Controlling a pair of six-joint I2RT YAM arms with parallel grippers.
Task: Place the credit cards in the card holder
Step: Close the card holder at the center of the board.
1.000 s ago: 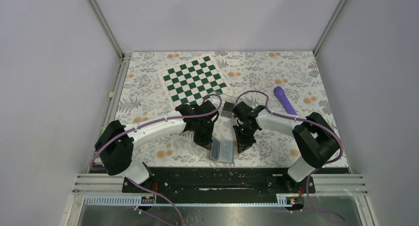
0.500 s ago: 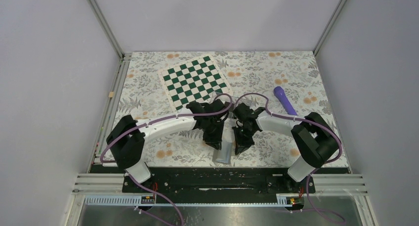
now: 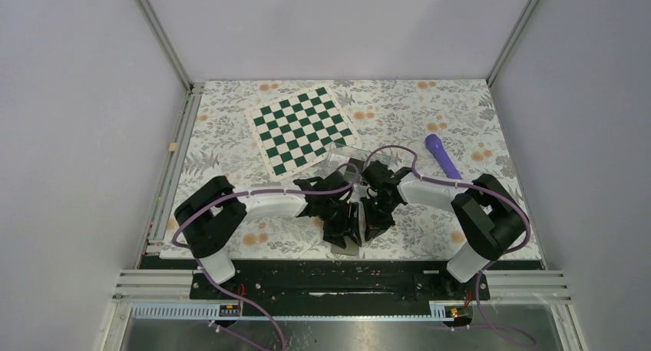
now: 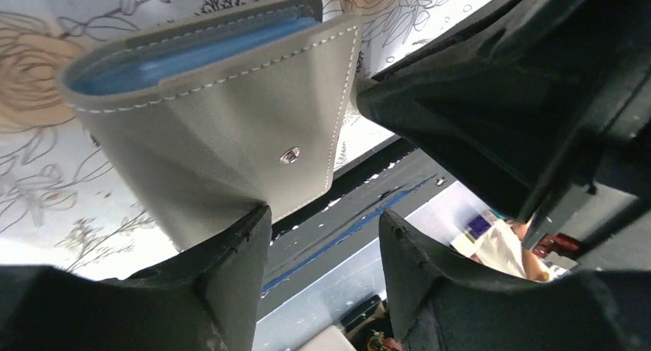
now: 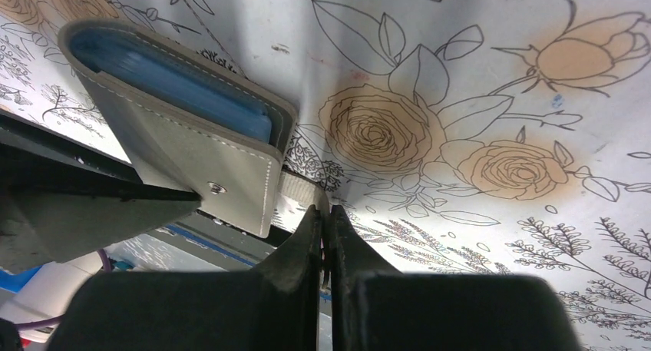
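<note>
top cam / layout: left gripper [image 3: 343,226] & right gripper [image 3: 371,219] nose to nose at near-centre of table [image 3: 476,120], over wallet [image 3: 347,248]. Jaws unreadable from here.
top cam / card holder: card holder [image 3: 344,151] is the wallet itself; clear tray w/ a dark item in it sits just beyond both grippers, by near corner of chessboard [image 3: 302,128], apart from wallet.
top cam / only here: clear tray, chessboard, purple object [image 3: 442,155]. Neither wrist cam shows them.
left wrist / jaws: left gripper [image 4: 322,240] fingers [image 4: 230,282] apart, nothing btw them. Wallet's lower edge touches one fingertip.
left wrist / only here: wallet tipped up on edge, blue lining on top, snap stud [image 4: 289,156] facing cam. Right gripper's black body sits against its far edge.
right wrist / jaws: right gripper [image 5: 322,232] fingers together, apparently pinching wallet's thin taupe tab [image 5: 301,188].
right wrist / only here: that pinch, and how little material is in it.
credit cards: none visible in any view, prob. inside wallet (my guess).
risk 1: hold is on tab only. W/ the other jaws off, wallet may swing, slip out or drop flat.
risk 2: grippers v. close, so a sideways move could knock them together.
risk 3: wallet mouth nearly folded shut, so a reaching finger may shove the wallet instead of drawing a card.
</note>
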